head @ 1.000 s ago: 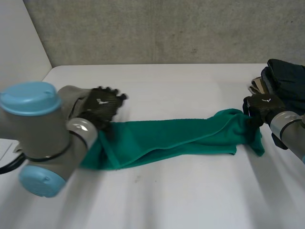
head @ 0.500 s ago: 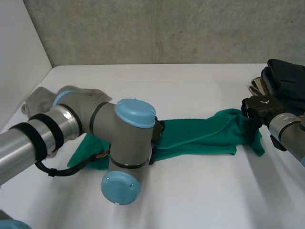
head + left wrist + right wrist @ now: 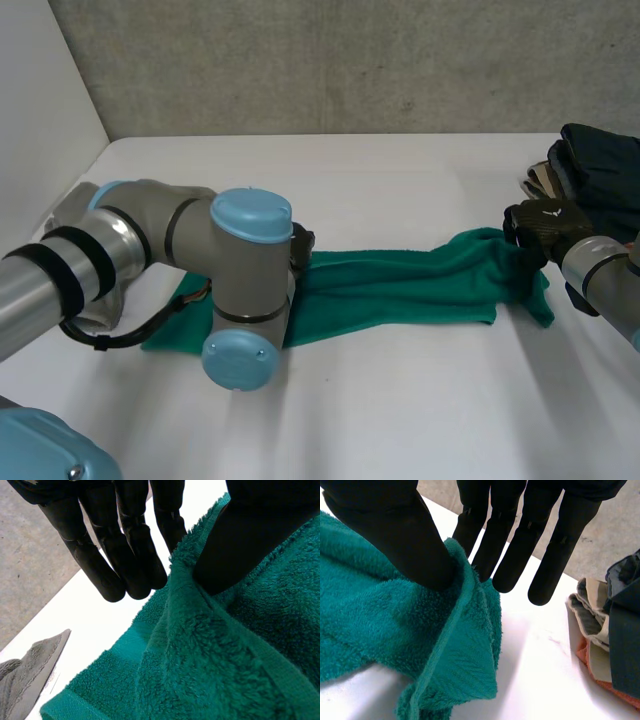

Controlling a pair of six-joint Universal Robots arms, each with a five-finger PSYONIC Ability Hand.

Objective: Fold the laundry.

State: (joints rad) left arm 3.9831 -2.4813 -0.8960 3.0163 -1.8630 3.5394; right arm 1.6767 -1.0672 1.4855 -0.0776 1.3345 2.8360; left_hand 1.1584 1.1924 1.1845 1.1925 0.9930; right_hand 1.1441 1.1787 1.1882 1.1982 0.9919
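- Head view, nearest first: bare white table (image 3: 420,410) in front, then the left arm (image 3: 240,290) reaching across over the left end of the green towel (image 3: 400,285).
- The towel lies as a long, bunched strip. Its long axis runs across the table from left to right.
- Left wrist view: the left hand (image 3: 125,545) pinches a raised fold near the towel's left end, thumb on one side and straight fingers on the other. A grey cloth (image 3: 25,675) lies near that end.
- Right wrist view: the right hand (image 3: 395,530) pinches the hem at the right end the same way, between thumb and straight fingers.
- Judgement: each end is nearest its own hand, so the coming move likely means lifting both ends together, letting the towel hang spread between the hands.
- Farthest, beyond the right hand, a pile of dark clothes (image 3: 600,160) sits apart from the towel.
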